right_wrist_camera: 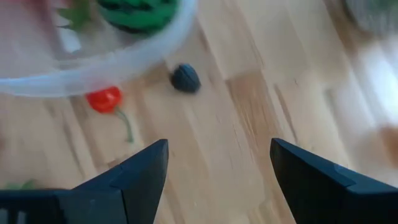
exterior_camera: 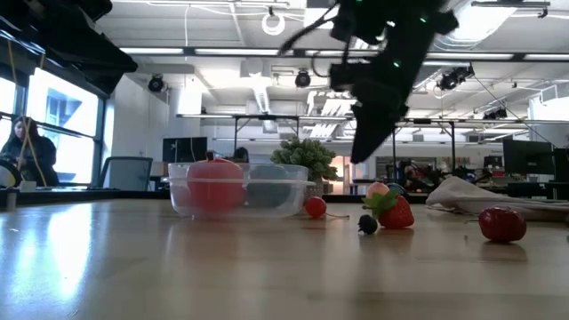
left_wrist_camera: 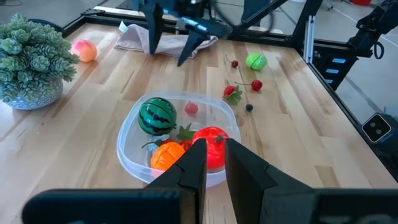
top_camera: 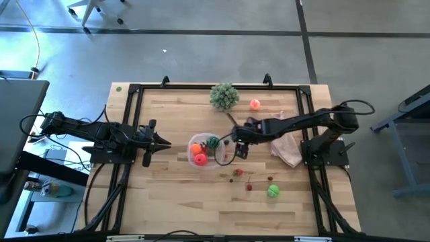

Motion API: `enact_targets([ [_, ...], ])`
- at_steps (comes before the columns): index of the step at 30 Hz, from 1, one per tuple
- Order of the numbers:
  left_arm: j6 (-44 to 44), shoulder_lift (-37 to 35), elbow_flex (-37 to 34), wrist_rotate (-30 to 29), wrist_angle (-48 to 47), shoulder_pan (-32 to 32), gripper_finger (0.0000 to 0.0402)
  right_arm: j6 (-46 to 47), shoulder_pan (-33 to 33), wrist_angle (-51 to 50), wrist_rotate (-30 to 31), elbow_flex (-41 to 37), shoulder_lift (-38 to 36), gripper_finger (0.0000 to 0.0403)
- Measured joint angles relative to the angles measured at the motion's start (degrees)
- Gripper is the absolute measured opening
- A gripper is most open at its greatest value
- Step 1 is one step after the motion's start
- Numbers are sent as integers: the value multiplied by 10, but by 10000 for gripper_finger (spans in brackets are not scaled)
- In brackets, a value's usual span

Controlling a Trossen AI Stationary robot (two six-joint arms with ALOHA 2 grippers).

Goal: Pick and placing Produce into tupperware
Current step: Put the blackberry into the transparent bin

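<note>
The clear tupperware (top_camera: 205, 152) stands mid-table and holds a striped green ball (left_wrist_camera: 157, 115), an orange piece (left_wrist_camera: 166, 154) and a red ball (left_wrist_camera: 211, 138). Loose Produce lies on the wood to its right: a strawberry (left_wrist_camera: 232, 93), a dark berry (right_wrist_camera: 185, 78), a red cherry (right_wrist_camera: 104, 98), a green ball (top_camera: 273, 191) and a pink peach (top_camera: 255, 104). My right gripper (top_camera: 238, 145) hangs open above the table just right of the tupperware, its fingers slanting down and holding nothing. My left gripper (top_camera: 162, 142) waits shut to the left of the tupperware.
A bushy pale-green ball (top_camera: 224, 96) stands near the far edge. A pinkish-white bag (top_camera: 287, 149) lies crumpled under the right arm. A black frame (top_camera: 134, 91) runs around the table. Bare wood shows along the near side.
</note>
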Motion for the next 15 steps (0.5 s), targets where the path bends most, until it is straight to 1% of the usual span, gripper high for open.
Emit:
enact_targets([
  [4,0,0,0,0,0,0,46,67,-1,69,-4,-92,-55,275],
  [7,0,0,0,0,0,0,46,78,-1,93,-11,-145,-88,275],
  [9,0,0,0,0,0,0,46,78,2,137,-8,-183,-105,275],
  [11,0,0,0,0,0,0,46,62,8,223,-12,-227,-116,275],
  [15,0,0,0,0,0,0,46,-1,19,438,-13,-316,-118,275],
])
